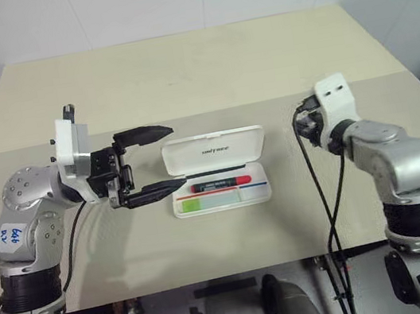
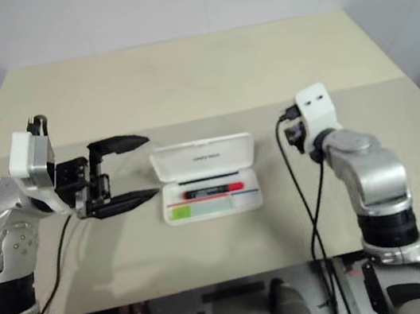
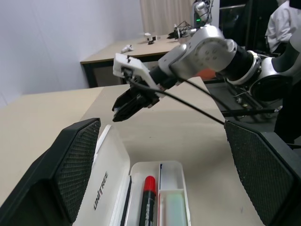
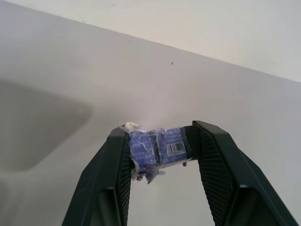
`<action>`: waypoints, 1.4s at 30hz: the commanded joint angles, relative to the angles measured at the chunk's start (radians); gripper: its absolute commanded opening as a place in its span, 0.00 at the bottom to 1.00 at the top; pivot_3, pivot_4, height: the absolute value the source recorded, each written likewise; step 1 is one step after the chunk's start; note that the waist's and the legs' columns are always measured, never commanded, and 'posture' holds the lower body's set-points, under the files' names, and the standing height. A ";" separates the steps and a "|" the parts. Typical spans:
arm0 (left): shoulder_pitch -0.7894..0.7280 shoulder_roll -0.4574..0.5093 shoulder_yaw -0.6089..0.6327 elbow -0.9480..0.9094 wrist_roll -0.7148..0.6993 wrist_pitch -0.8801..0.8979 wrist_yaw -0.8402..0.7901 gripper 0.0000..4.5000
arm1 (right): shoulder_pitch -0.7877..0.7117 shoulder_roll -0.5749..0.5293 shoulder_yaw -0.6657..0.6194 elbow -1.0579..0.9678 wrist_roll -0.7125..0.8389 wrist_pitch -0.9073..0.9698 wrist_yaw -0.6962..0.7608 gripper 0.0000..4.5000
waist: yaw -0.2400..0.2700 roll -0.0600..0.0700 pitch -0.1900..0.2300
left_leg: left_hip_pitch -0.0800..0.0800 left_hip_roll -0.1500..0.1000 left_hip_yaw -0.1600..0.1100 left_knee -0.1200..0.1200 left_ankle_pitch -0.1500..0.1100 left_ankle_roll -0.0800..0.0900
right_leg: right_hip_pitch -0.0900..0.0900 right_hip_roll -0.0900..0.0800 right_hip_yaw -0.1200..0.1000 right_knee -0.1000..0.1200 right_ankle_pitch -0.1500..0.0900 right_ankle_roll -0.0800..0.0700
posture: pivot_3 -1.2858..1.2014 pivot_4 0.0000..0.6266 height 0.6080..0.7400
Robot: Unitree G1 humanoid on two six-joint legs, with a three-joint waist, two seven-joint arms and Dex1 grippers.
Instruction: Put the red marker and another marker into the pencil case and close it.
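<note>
The white pencil case (image 1: 193,154) lies open at mid-table, its lettered lid tipped back. Inside its tray lie the red marker (image 1: 219,182) and, nearer me, the light-green highlighter (image 1: 211,200), with thin pens between them. My left gripper (image 1: 150,160) hovers just left of the case, pointing at it, fingers wide open and empty. In the left wrist view the red marker (image 3: 148,197) and the highlighter (image 3: 175,207) lie between its fingers. My right gripper (image 4: 160,141) is raised to the right of the case, shut on a small blue-wrapped object (image 4: 157,149) with a barcode label.
The tan table has a seam (image 1: 265,101) running across behind the case. A black cable (image 1: 325,194) hangs from my right wrist over the table's front edge. Beyond the table stand another desk (image 3: 141,47) and a person's white sleeve (image 3: 284,19).
</note>
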 commanded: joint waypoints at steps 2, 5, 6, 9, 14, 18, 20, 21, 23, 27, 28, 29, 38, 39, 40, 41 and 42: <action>-0.024 -0.013 -0.009 -0.011 -0.023 -0.011 -0.015 1.00 | 0.031 -0.026 -0.072 -0.336 0.169 0.289 0.110 0.37 | 0.002 0.000 0.000 | 0.000 0.000 0.000 0.000 0.000 0.000 | 0.000 0.000 0.000 0.000 0.000 0.000 | 0.52 0.24 1.00; -0.035 -0.023 -0.018 0.003 -0.017 -0.015 -0.024 1.00 | 0.094 -0.029 -0.093 -0.465 0.242 0.349 0.127 0.37 | 0.005 0.000 0.000 | 0.000 0.000 -0.001 0.000 0.000 0.000 | 0.000 0.000 -0.001 0.000 0.000 0.000 | 0.52 0.24 1.00; -0.039 -0.026 -0.022 0.006 -0.017 -0.014 -0.027 1.00 | 0.123 -0.018 -0.099 -0.489 0.262 0.349 0.115 0.37 | 0.006 0.000 0.000 | 0.000 0.000 -0.001 0.001 0.000 0.000 | 0.001 0.000 0.000 0.000 0.000 0.000 | 0.52 0.24 1.00; -0.046 -0.032 -0.030 0.010 -0.020 -0.009 -0.035 1.00 | 0.179 0.002 -0.109 -0.534 0.320 0.349 0.084 0.37 | 0.009 0.000 0.000 | 0.001 0.000 -0.001 0.001 -0.001 0.001 | 0.003 0.000 0.000 -0.001 0.000 0.000 | 0.52 0.24 1.00; -0.033 -0.033 -0.039 0.008 -0.021 -0.008 -0.058 1.00 | 0.230 0.066 -0.057 -0.529 0.374 0.349 -0.058 0.37 | 0.004 0.000 0.000 | 0.002 0.000 -0.001 0.001 -0.001 0.001 | 0.003 0.000 0.000 -0.001 0.000 0.000 | 0.52 0.24 1.00; -0.011 -0.028 -0.034 -0.031 -0.040 0.008 -0.055 1.00 | 0.205 0.131 -0.027 -0.505 0.386 0.349 -0.155 0.37 | 0.001 0.000 0.000 | 0.002 0.000 -0.001 0.001 -0.001 0.001 | 0.003 0.000 0.000 -0.001 0.000 0.000 | 0.52 0.24 1.00; 0.010 -0.020 -0.025 -0.058 -0.054 0.017 -0.054 1.00 | 0.199 0.161 -0.002 -0.516 0.412 0.349 -0.195 0.37 | -0.001 0.000 0.000 | 0.002 0.000 -0.001 0.001 -0.001 0.001 | 0.002 0.000 0.000 -0.001 0.000 0.000 | 0.52 0.24 1.00; 0.022 -0.015 -0.019 -0.069 -0.059 0.020 -0.055 1.00 | 0.197 0.176 0.008 -0.518 0.422 0.349 -0.215 0.37 | -0.001 0.000 0.000 | 0.002 0.000 -0.001 0.001 -0.001 0.001 | 0.002 0.000 0.000 -0.001 0.000 0.000 | 0.52 0.24 1.00; 0.050 -0.002 -0.009 -0.094 -0.069 0.029 -0.055 1.00 | 0.195 0.190 0.017 -0.512 0.447 0.349 -0.242 0.37 | -0.001 0.000 0.000 | 0.002 0.000 -0.001 0.000 -0.001 0.001 | 0.002 0.000 0.000 -0.001 0.000 0.000 | 0.52 0.24 1.00; 0.094 0.023 0.004 -0.137 -0.084 0.044 -0.055 1.00 | 0.185 0.202 0.015 -0.482 0.497 0.349 -0.288 0.37 | 0.002 0.000 0.000 | 0.001 0.000 -0.002 0.001 -0.001 0.001 | 0.002 0.000 0.000 -0.001 0.000 0.000 | 0.52 0.24 1.00; 0.102 0.030 0.010 -0.144 -0.088 0.047 -0.052 1.00 | 0.183 0.208 0.014 -0.472 0.509 0.349 -0.301 0.37 | 0.002 0.000 0.000 | 0.001 0.000 -0.002 0.001 -0.001 0.001 | 0.002 0.000 0.000 -0.001 0.000 0.000 | 0.52 0.24 1.00; 0.110 0.037 0.017 -0.149 -0.092 0.048 -0.052 1.00 | 0.182 0.214 0.014 -0.464 0.520 0.349 -0.316 0.37 | 0.002 0.000 0.000 | 0.001 0.000 -0.002 0.001 -0.001 0.001 | 0.002 0.000 0.000 -0.001 0.000 0.000 | 0.52 0.24 1.00; 0.164 0.107 0.083 -0.165 -0.116 0.057 -0.069 1.00 | 0.168 0.231 0.002 -0.386 0.591 0.349 -0.438 0.37 | 0.000 0.000 0.000 | 0.002 0.000 -0.001 0.000 -0.001 0.001 | 0.002 0.000 0.000 -0.001 0.000 -0.001 | 0.52 0.24 1.00; 0.169 0.114 0.090 -0.166 -0.121 0.059 -0.073 1.00 | 0.164 0.234 0.000 -0.381 0.596 0.349 -0.449 0.37 | 0.000 0.000 0.000 | 0.002 0.000 -0.001 0.000 -0.002 0.001 | 0.002 0.000 0.000 -0.001 0.000 -0.001 | 0.52 0.24 1.00; 0.173 0.120 0.094 -0.165 -0.124 0.059 -0.077 1.00 | 0.161 0.238 -0.001 -0.377 0.601 0.349 -0.462 0.37 | -0.001 0.000 0.000 | 0.002 0.000 -0.001 0.000 -0.002 0.001 | 0.002 0.000 0.000 -0.001 0.000 -0.001 | 0.52 0.24 1.00; 0.177 0.129 0.099 -0.165 -0.126 0.061 -0.081 1.00 | 0.158 0.239 0.000 -0.374 0.608 0.349 -0.471 0.37 | -0.001 0.000 0.000 | 0.002 0.000 -0.001 0.000 -0.002 0.001 | 0.002 0.000 0.000 -0.001 0.000 -0.001 | 0.52 0.24 1.00; 0.180 0.136 0.101 -0.166 -0.127 0.063 -0.083 1.00 | 0.155 0.237 0.000 -0.371 0.617 0.349 -0.477 0.37 | -0.001 0.000 0.000 | 0.002 0.000 -0.001 0.000 -0.002 0.001 | 0.002 0.000 0.000 -0.001 0.000 -0.001 | 0.52 0.24 1.00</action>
